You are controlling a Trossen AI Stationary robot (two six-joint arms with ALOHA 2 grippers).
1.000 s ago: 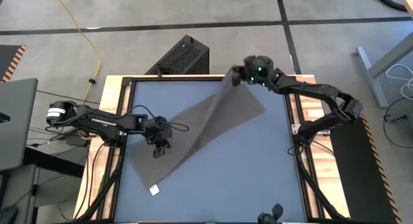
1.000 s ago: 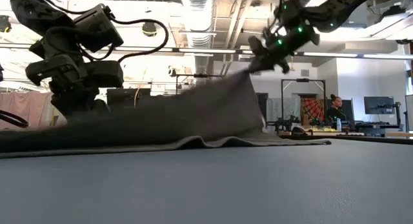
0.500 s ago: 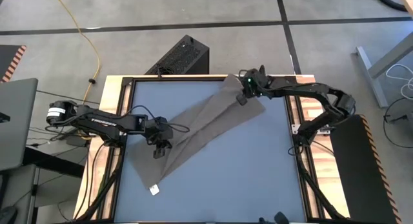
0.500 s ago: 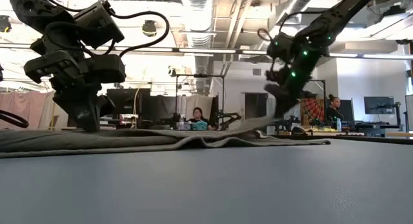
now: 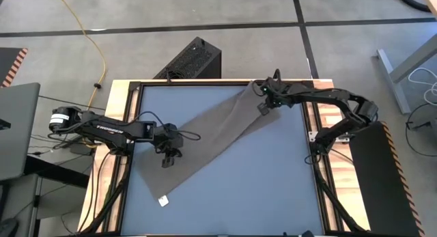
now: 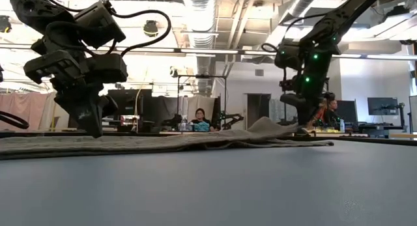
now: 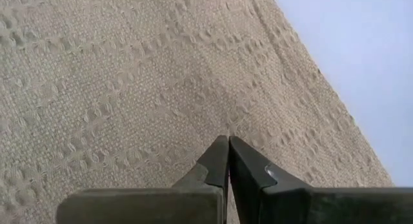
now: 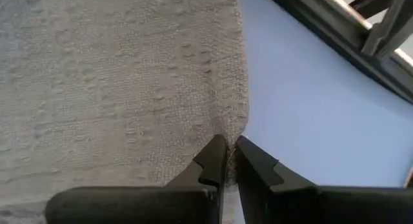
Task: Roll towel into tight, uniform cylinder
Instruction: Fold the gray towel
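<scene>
The taupe towel lies folded over, slantwise on the blue-grey tabletop, from the far right down to its white tag at the near left. My left gripper stands shut on the towel near its left edge. My right gripper is shut on the towel's far right corner, low over the table. In the low view the towel lies flat, with a small hump beside the right gripper. My left gripper presses its shut fingertips down on the towel's flat face, slanting down from the table's left. The cloth under them lies on the table. My right gripper pinches the towel's edge at its far right corner between its two fingers, slanting down from above. The cloth there is held a little off the tabletop.
A black box stands just beyond the table's far edge. The table's wooden frame runs close to the right gripper. Bare tabletop lies at the near right. People sit in the room behind.
My right gripper has come down and a little toward the near edge, tipping further downward, still holding the towel's corner. The far part of the towel, lifted high a second ago, has sunk onto the table and now lies folded over on itself. The near part has stayed in place.
</scene>
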